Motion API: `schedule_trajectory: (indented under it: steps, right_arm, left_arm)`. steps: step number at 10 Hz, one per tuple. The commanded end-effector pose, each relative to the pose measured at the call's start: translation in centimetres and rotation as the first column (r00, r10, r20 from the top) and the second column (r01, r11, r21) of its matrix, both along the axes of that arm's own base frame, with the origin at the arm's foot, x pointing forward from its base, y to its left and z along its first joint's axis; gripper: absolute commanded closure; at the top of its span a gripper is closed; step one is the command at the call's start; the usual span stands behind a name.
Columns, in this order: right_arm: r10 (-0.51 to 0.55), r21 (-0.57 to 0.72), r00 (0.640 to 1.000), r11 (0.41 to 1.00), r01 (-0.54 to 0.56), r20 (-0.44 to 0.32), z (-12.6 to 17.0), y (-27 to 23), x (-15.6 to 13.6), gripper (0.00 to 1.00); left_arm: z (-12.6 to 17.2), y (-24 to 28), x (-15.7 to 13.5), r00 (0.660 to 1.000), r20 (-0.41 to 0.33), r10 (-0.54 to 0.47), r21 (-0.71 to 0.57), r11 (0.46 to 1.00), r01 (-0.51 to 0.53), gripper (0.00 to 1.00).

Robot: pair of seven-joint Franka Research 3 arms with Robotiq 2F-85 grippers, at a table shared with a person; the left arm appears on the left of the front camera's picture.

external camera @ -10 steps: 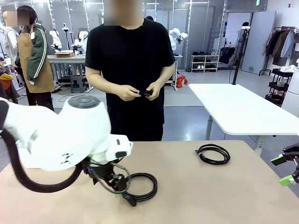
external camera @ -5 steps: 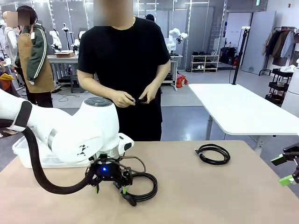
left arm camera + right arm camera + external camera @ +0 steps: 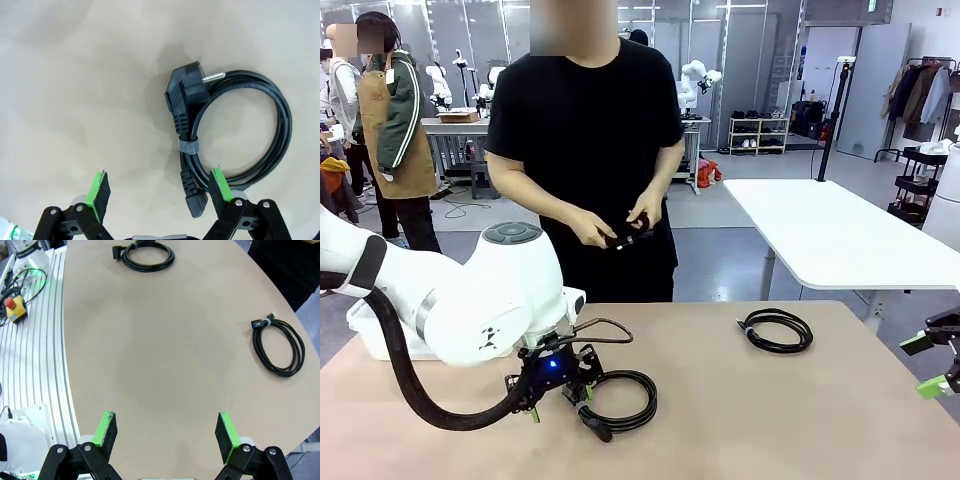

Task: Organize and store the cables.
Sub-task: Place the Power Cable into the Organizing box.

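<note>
The left gripper (image 3: 560,403) (image 3: 160,185) hangs low over the table (image 3: 740,420), its jaws spread wide and holding nothing. Just to its right lies a coiled cable (image 3: 650,395) (image 3: 185,92), bound with a grey tie (image 3: 188,146). One green pad sits over the coil's edge, though whether it touches is hard to judge. Beyond the table, the person's hands (image 3: 592,228) hold a small black item (image 3: 625,238). Farther right, a second cable (image 3: 807,332) (image 3: 260,324) lies flat on the table. At the right edge, the right gripper (image 3: 925,365) (image 3: 167,432) hovers fully open and empty.
</note>
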State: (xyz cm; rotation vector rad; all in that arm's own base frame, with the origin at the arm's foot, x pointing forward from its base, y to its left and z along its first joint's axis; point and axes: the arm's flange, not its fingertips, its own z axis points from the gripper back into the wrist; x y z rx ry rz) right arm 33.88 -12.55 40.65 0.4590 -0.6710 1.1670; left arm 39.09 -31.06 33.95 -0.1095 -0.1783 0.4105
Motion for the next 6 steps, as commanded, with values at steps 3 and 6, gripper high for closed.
schedule_trajectory:
  steps: [3, 6]
  right_arm:
    - [0.003, 0.013, 1.0, 1.0, -0.003, 0.009, 0.1, -0.1, 0.2, 0.0]
    - [0.003, 0.013, 1.0, 1.0, -0.003, 0.009, 0.1, -0.1, 0.2, 0.0]
  left_arm:
    - [-1.7, -2.6, 0.4, 0.999, 0.008, 0.043, 0.025, 0.999, -0.043, 0.0]
    - [-2.2, -3.4, 1.5, 0.997, -0.028, 0.074, 0.033, 0.997, -0.073, 0.0]
